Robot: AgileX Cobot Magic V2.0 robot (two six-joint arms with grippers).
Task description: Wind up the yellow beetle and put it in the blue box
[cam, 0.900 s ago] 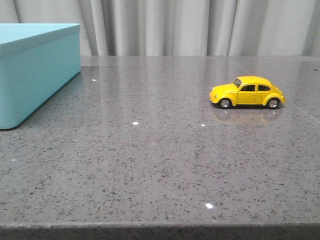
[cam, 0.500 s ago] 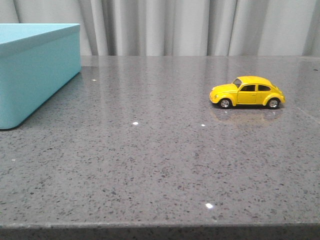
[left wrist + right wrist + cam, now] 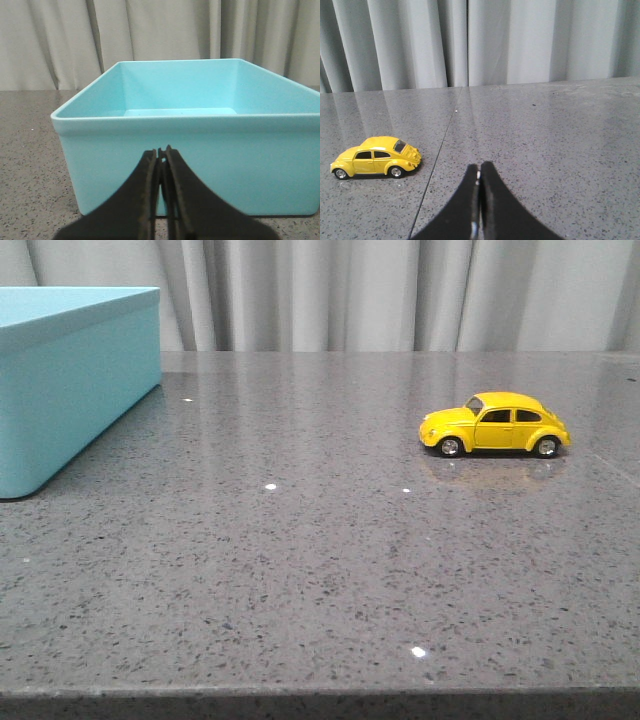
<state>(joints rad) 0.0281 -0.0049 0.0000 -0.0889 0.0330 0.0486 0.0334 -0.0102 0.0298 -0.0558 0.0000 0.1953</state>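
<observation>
The yellow beetle (image 3: 496, 424) stands on its wheels on the grey speckled table (image 3: 320, 560), right of centre, nose pointing left. In the right wrist view the yellow beetle (image 3: 376, 157) sits off to one side of my right gripper (image 3: 479, 166), which is shut and empty, well apart from the car. The blue box (image 3: 70, 380) stands at the far left of the table. My left gripper (image 3: 162, 151) is shut with nothing held, close in front of the blue box's (image 3: 190, 150) near wall; the inside of the box shows bare. Neither gripper appears in the front view.
Grey pleated curtains (image 3: 380, 295) hang behind the table's back edge. The table's front edge (image 3: 320, 695) runs along the bottom of the front view. A thin seam (image 3: 437, 155) crosses the tabletop near the car.
</observation>
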